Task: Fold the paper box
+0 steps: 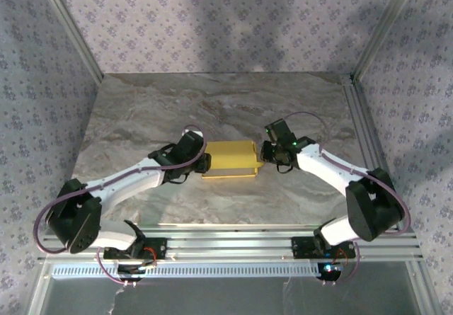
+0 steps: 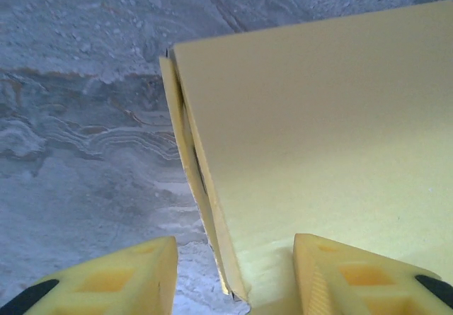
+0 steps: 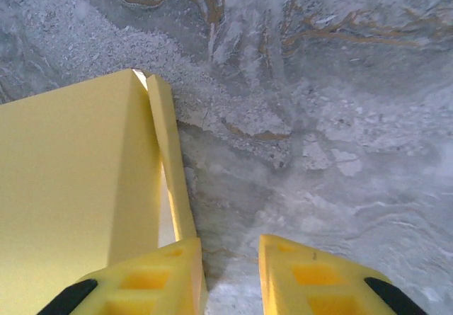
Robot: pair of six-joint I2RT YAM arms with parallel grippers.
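Observation:
The paper box (image 1: pixel 228 159) stands partly folded and yellow in the middle of the marble table (image 1: pixel 212 102). My left gripper (image 1: pixel 202 161) stands at its left end and my right gripper (image 1: pixel 263 153) at its right end. In the left wrist view the left gripper (image 2: pixel 235 250) is open. The box's side edge (image 2: pixel 205 209) runs between its fingers, with a gap on either side. The box top (image 2: pixel 318 138) stretches away to the right. In the right wrist view the right gripper (image 3: pixel 230 248) is open over bare table. Its left finger (image 3: pixel 152 279) is against the box's side flap (image 3: pixel 170 166).
Aluminium rails (image 1: pixel 233 241) run along the near edge by the arm bases. Patterned walls (image 1: pixel 212 18) and metal posts (image 1: pixel 375 25) enclose the back and sides. Bare marble lies behind the box and to both sides.

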